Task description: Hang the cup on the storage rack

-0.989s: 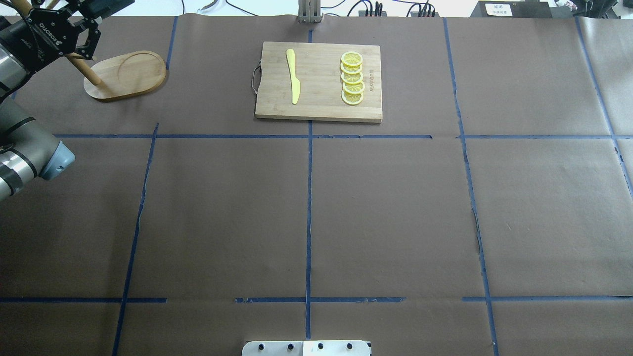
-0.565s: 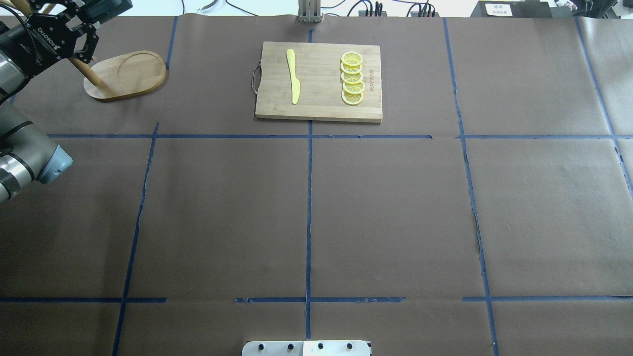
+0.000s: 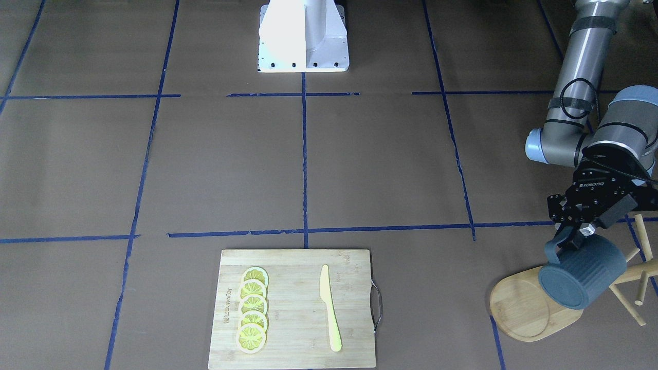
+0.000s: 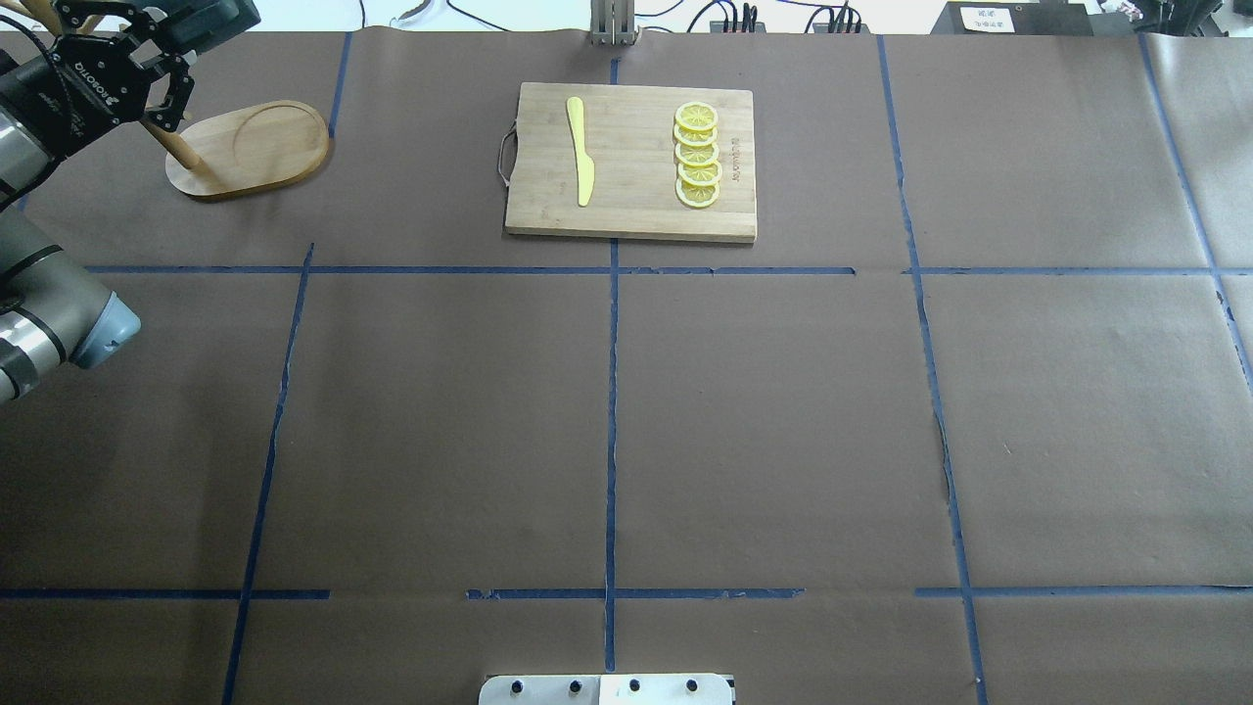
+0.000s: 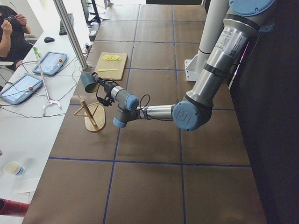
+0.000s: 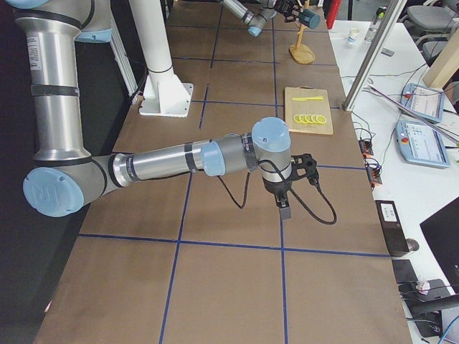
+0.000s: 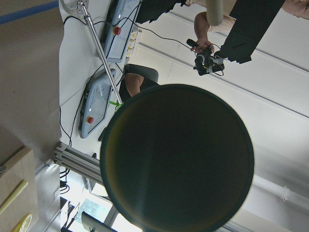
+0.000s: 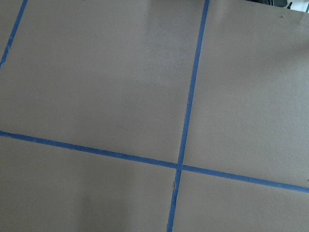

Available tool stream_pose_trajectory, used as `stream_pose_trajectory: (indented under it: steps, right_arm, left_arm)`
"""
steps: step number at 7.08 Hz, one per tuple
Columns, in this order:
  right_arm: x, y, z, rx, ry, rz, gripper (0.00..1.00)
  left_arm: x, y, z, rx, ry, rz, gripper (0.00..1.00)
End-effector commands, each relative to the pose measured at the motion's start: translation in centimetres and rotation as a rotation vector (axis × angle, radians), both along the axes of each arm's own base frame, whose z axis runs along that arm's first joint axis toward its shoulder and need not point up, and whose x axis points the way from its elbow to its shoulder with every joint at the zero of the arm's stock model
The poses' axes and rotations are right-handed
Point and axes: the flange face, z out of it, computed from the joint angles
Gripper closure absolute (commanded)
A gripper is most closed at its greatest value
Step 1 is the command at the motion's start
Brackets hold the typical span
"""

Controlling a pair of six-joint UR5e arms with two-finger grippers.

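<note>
Overhead, the dark blue-grey ribbed cup (image 3: 586,277) hangs tipped on its side in the air, above the rounded base of the wooden storage rack (image 3: 516,311) and near its thin pegs. The left gripper (image 3: 576,235) points sideways from a bent wrist, its fingers clamped on the cup's angular handle.

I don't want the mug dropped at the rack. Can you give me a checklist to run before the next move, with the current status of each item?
1. Grip: left end effector shut on the cup by its handle: ok.
2. Stand: storage rack upright on its base: ok.
3. Hung: cup on a peg: not ok, it is held in the air near the pegs.
4. Alignment: handle lined up with a peg: cannot tell.
5. Clearance: cutting board well apart from the rack: ok.
</note>
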Motion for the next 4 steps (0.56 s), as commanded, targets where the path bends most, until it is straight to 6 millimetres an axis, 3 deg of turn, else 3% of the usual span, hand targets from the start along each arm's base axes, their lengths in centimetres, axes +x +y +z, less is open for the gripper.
stream_pose_trajectory:
  steps: [1, 4]
  right_arm:
    - [0.0, 0.06, -0.1, 0.001, 0.0, 0.0, 0.0]
    - [0.0, 0.02, -0.25, 0.004, 0.001, 0.0, 0.0]
  left_arm:
    - [-0.07, -0.26, 1.14, -0.023, -0.013, -0.004, 1.0]
    - [-0.58, -0.54, 1.82, -0.041, -0.014, -0.01, 1.0]
